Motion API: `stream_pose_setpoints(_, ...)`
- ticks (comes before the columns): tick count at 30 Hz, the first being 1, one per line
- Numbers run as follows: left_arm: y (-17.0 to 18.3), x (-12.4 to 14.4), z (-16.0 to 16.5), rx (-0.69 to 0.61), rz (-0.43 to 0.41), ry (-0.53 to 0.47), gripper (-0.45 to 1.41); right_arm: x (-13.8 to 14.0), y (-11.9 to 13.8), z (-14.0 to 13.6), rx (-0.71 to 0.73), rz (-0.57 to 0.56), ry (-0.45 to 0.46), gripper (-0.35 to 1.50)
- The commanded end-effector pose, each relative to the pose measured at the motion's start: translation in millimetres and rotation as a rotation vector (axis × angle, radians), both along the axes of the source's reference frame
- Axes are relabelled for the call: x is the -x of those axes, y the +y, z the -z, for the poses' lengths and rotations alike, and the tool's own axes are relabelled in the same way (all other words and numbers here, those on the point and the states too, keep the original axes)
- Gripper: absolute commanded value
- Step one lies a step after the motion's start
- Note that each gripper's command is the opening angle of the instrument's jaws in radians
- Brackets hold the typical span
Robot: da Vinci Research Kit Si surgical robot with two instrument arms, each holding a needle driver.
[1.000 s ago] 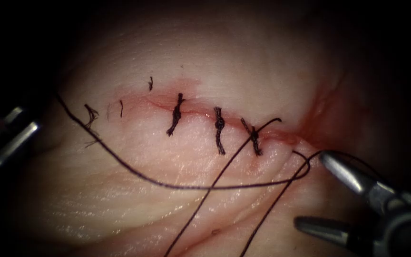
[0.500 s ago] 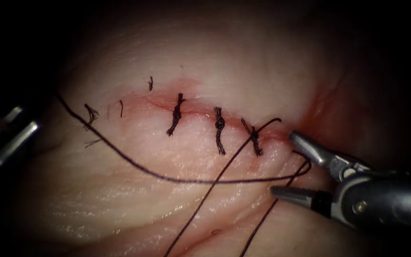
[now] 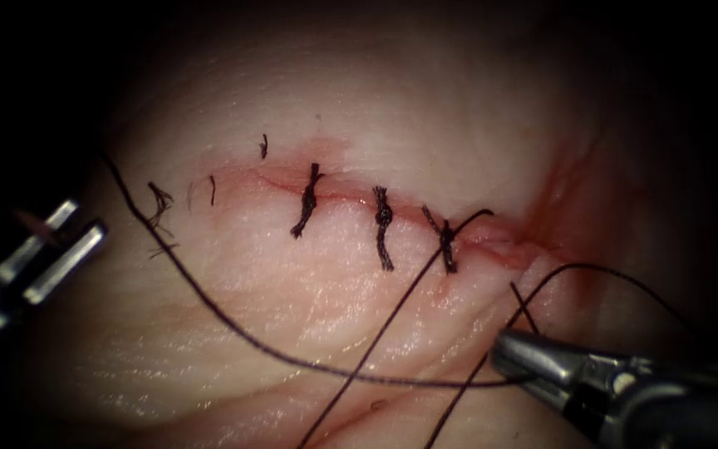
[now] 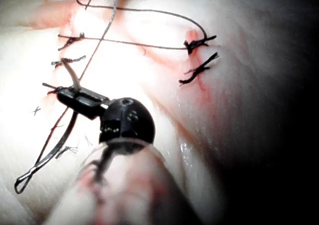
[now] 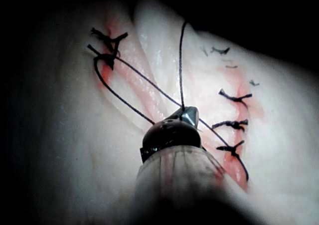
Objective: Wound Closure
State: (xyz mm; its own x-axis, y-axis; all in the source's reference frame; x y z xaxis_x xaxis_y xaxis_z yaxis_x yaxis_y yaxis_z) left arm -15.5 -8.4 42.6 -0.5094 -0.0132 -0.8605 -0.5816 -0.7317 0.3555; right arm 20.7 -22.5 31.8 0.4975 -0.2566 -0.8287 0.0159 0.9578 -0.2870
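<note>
The cut [image 3: 346, 198] runs across the pale tissue [image 3: 392, 100] and carries three knotted stitches, the rightmost [image 3: 445, 241] with long dark thread [image 3: 292, 353] crossing over it. My left tool [image 3: 83, 218] sits at the left, off the tissue's edge. Its jaws [image 4: 70, 95] are shut on the curved needle [image 4: 55, 147], gripped partway along its curve; the needle is out of the tissue. My right tool [image 3: 502, 347] lies low, right of the cut's end, shut on the thread where a loop meets it. Thread rises from its tip [image 5: 188, 116].
Short cut ends of thread [image 3: 159, 204] lie near the cut's left end. Red fluid [image 3: 546, 224] stains the tissue at the cut's right end. Two more strands [image 3: 359, 366] trail toward the near edge of the tissue.
My right tool moved down from beside the cut's right end and its open jaws closed on the thread, dragging the loop lower. My left tool shifted slightly right.
</note>
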Motion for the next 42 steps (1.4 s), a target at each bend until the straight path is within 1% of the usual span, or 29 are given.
stream_pose_setpoints(1,-0.1,0.8,-0.7,0.001,-0.007,0.000,-0.45,-4.0,-2.8,1.3,0.004,0.044,0.019,-0.35)
stream_pose_setpoints(2,-0.2,0.9,-0.9,0.001,-0.010,0.001,-0.45,-5.3,-3.9,2.0,0.008,0.060,0.029,-0.35)
stream_pose_setpoints(3,-0.2,0.9,-0.9,0.001,-0.010,0.001,-0.45,-5.3,-3.9,2.0,0.008,0.060,0.029,-0.35)
stream_pose_setpoints(5,-0.4,1.1,-1.3,0.002,-0.014,0.007,-0.45,-8.1,-6.2,3.8,0.017,0.104,0.064,-0.35)
stream_pose_setpoints(6,-0.4,1.1,-1.3,0.002,-0.014,0.007,-0.45,-8.1,-6.2,3.8,0.017,0.104,0.064,-0.35)
stream_pose_setpoints(7,-0.4,1.1,-1.6,0.002,-0.019,0.010,-0.45,-9.8,-7.5,5.1,0.014,0.124,0.087,-0.35)
stream_pose_setpoints(8,-0.4,1.1,-1.6,0.002,-0.019,0.010,-0.45,-9.8,-7.5,5.1,0.014,0.124,0.087,-0.35)
stream_pose_setpoints(11,-0.5,1.2,-1.8,0.002,-0.022,0.015,-0.45,-12.0,-9.2,7.2,0.011,0.157,0.123,-0.35)
stream_pose_setpoints(14,-0.5,1.2,-1.8,0.003,-0.023,0.014,-0.45,-12.4,-9.4,7.8,0.011,0.167,0.131,-0.35)
stream_pose_setpoints(15,-0.6,1.2,-1.8,0.003,-0.021,0.016,-0.45,-12.0,-8.5,8.1,0.008,0.156,0.145,0.07)
stream_pose_setpoints(16,-0.6,1.2,-1.8,0.004,-0.022,0.015,-0.45,-11.4,-7.9,8.0,0.013,0.129,0.148,0.71)
stream_pose_setpoints(17,-0.6,1.2,-1.8,0.004,-0.022,0.015,-0.45,-11.4,-7.9,8.0,0.013,0.129,0.148,0.71)
stream_pose_setpoints(18,-0.6,1.1,-1.9,0.004,-0.022,0.016,-0.45,-10.8,-7.4,7.9,0.019,0.105,0.153,1.00)
stream_pose_setpoints(19,-0.5,1.1,-1.9,0.005,-0.022,0.016,-0.45,-9.0,-6.1,7.7,0.027,0.052,0.168,1.25)
stream_pose_setpoints(21,-0.5,1.0,-2.1,0.006,-0.021,0.018,-0.45,-5.6,-4.3,7.3,0.019,0.007,0.157,1.28)
stream_pose_setpoints(22,-0.5,1.0,-2.1,0.006,-0.021,0.018,-0.45,-5.6,-4.3,7.3,0.019,0.007,0.157,1.28)
stream_pose_setpoints(24,-0.4,0.8,-2.3,0.006,-0.022,0.017,-0.45,-3.7,-3.1,7.1,0.002,-0.006,0.156,1.28)
stream_pose_setpoints(25,-0.2,0.2,-2.5,0.006,-0.026,0.016,-0.45,-1.4,-1.8,6.7,0.007,-0.032,0.153,1.28)
stream_pose_setpoints(26,-0.2,0.2,-2.5,0.006,-0.026,0.016,-0.45,-1.4,-1.8,6.7,0.007,-0.032,0.153,1.28)
stream_pose_setpoints(27,0.1,-1.1,-2.8,0.022,-0.032,0.043,-0.45,1.0,-0.2,6.2,0.019,-0.047,0.146,1.30)
stream_pose_setpoints(29,0.4,-2.3,-2.9,0.040,-0.024,0.093,-0.45,2.4,0.6,5.7,0.015,-0.057,0.147,1.30)
stream_pose_setpoints(31,0.7,-3.4,-3.1,0.045,-0.016,0.120,-0.45,3.4,1.1,5.2,0.017,-0.063,0.141,1.30)
stream_pose_setpoints(33,0.8,-4.0,-3.1,0.044,-0.015,0.124,-0.45,3.9,1.4,4.9,0.017,-0.069,0.140,1.30)
stream_pose_setpoints(34,1.1,-5.3,-3.3,0.048,-0.006,0.152,-0.45,4.5,1.9,4.1,0.017,-0.074,0.134,1.30)
stream_pose_setpoints(35,1.1,-5.3,-3.3,0.048,-0.006,0.152,-0.45,4.5,1.9,4.1,0.017,-0.074,0.134,1.30)
stream_pose_setpoints(36,1.2,-6.4,-3.3,0.049,0.006,0.187,-0.45,4.9,2.3,3.2,0.016,-0.079,0.126,1.30)
stream_pose_setpoints(39,1.4,-7.1,-3.4,0.052,0.017,0.186,-0.45,5.0,2.8,2.3,0.017,-0.084,0.119,1.32)
stream_pose_setpoints(40,1.6,-7.9,-3.5,0.061,0.028,0.196,-0.45,5.0,3.3,1.0,0.024,-0.090,0.107,1.35)
stream_pose_setpoints(42,1.7,-8.1,-3.6,0.064,0.026,0.202,-0.45,5.0,3.5,0.5,0.026,-0.094,0.102,1.37)
